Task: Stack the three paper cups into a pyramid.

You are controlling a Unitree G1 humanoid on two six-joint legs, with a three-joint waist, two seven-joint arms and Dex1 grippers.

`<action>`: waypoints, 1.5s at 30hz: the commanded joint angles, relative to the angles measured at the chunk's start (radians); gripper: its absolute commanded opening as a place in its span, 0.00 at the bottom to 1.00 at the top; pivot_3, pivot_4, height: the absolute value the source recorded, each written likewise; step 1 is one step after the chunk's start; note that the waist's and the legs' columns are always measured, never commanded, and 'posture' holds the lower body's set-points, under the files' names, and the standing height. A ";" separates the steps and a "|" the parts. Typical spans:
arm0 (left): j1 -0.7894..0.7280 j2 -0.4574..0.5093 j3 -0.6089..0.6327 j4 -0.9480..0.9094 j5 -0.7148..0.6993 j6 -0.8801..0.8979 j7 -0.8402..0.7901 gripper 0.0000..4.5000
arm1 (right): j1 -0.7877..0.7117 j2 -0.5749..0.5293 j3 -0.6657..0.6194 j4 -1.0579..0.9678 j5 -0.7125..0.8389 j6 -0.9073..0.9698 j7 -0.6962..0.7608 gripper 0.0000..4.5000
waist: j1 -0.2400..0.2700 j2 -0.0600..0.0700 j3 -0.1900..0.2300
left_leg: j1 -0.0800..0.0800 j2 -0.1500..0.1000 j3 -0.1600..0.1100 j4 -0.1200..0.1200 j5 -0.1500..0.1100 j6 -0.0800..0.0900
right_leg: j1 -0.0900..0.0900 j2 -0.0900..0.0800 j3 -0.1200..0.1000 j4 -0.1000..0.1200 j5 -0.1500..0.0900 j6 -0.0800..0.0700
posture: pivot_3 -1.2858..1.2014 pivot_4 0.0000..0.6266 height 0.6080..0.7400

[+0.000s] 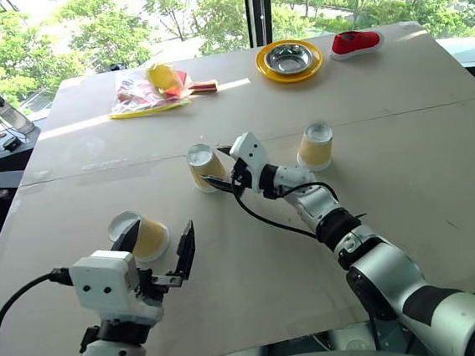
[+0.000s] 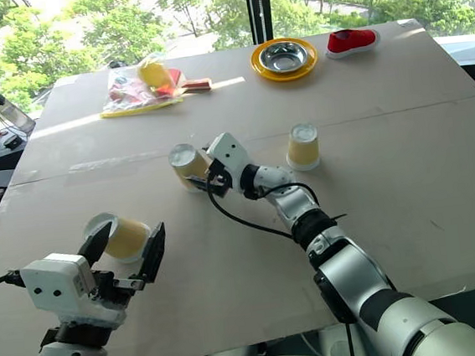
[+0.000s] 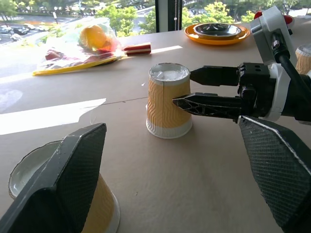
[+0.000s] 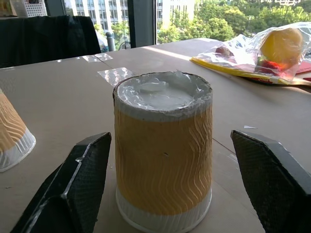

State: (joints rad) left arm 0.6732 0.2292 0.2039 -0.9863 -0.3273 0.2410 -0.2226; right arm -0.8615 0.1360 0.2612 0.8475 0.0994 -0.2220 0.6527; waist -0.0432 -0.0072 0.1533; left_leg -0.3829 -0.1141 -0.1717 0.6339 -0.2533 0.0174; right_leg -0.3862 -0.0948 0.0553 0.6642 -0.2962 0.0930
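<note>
Three small tapered paper cups with yellow-tan ribbed sides and white rims are spread over the pale board worktop [image 1: 405,170], none yet stacked. The middle cup [image 1: 202,166] stands upside down near the worktop's centre, base up, which is the way a pyramid's bottom row needs it. The right tool [image 1: 216,170] reaches level to it with its two black fingers spread on either side of the cup wall; whether they press it I cannot tell. The far cup [image 1: 315,146] is also inverted, well apart towards the right edge, so the bottom pair is not yet abreast and one cup probably has to be slid over. The third cup [image 1: 140,236] stands upside down near the left edge, base up, behind the left one of the wide-spread fingers of the left tool [image 1: 156,251], likely waiting to be picked up as the top piece.

The right wrist view shows clear gaps between both fingers [image 4: 73,189] and the middle cup, and its crinkled white base. The head views show the far edge: a steel bowl on a yellow plate [image 1: 289,59], a red shoe-like object [image 1: 355,43], and a clear plastic bag of bright items [image 1: 149,90].
</note>
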 commanded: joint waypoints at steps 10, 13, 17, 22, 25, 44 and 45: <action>-0.306 0.015 -0.064 0.079 0.011 0.184 0.082 1.00 | 0.572 -0.420 -0.048 -1.079 0.271 0.502 0.218 1.00 | 0.038 -0.001 -0.001 | -0.004 -0.002 -0.002 0.003 -0.001 0.000 | 0.000 -0.002 -0.002 -0.001 0.000 0.000 | 0.52 0.24 0.94; -0.400 0.018 -0.095 0.146 0.027 0.226 0.093 1.00 | 0.727 -0.598 -0.195 -1.242 0.383 0.610 0.241 1.00 | 0.036 -0.001 -0.001 | -0.003 -0.002 -0.001 0.003 -0.001 0.001 | 0.001 -0.002 -0.002 0.000 0.000 0.000 | 0.52 0.24 0.94; -0.536 0.021 -0.115 0.268 0.052 0.247 0.100 1.00 | 0.889 -0.707 -0.375 -1.331 0.488 0.619 0.260 1.00 | 0.036 -0.002 -0.001 | -0.003 0.000 -0.001 0.003 -0.001 0.001 | 0.001 -0.001 -0.003 -0.001 0.000 0.000 | 0.52 0.24 0.94; -0.661 0.009 -0.129 0.413 0.086 0.220 0.107 1.00 | 1.073 -0.724 -0.523 -1.407 0.570 0.524 0.332 1.00 | 0.036 -0.002 -0.001 | -0.002 0.000 -0.001 0.003 -0.001 0.000 | 0.002 -0.001 -0.002 0.000 0.000 0.001 | 0.52 0.24 0.94; -0.711 0.000 -0.150 0.491 0.100 0.186 0.092 1.00 | 1.140 -0.721 -0.567 -1.425 0.600 0.492 0.350 1.00 | 0.045 -0.004 -0.001 | -0.002 0.000 -0.001 0.003 -0.001 0.000 | 0.004 -0.001 -0.003 -0.001 0.000 0.001 | 0.52 0.24 0.94; -0.974 -0.065 -0.205 0.861 0.202 -0.009 0.061 1.00 | 1.187 -0.705 -0.594 -1.433 0.648 0.418 0.340 1.00 | 0.059 -0.006 -0.002 | -0.001 0.000 -0.002 0.008 -0.001 0.001 | 0.007 -0.001 -0.004 -0.001 0.001 0.002 | 0.52 0.24 0.94; -0.978 -0.065 -0.203 0.867 0.206 -0.013 0.062 1.00 | 1.184 -0.706 -0.595 -1.431 0.650 0.418 0.340 1.00 | 0.059 -0.006 -0.002 | -0.001 0.000 -0.002 0.008 -0.001 0.001 | 0.007 -0.002 -0.004 -0.001 0.001 0.002 | 0.52 0.24 0.94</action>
State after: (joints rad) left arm -0.2832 0.1658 -0.0080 -0.1121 -0.1342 0.2567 -0.1648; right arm 0.3298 -0.5680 -0.3237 -0.5471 0.7282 0.2137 0.9932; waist 0.0157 -0.0130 0.1518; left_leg -0.3839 -0.1146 -0.1733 0.6424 -0.2542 0.0179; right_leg -0.3789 -0.0965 0.0518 0.6634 -0.2949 0.0955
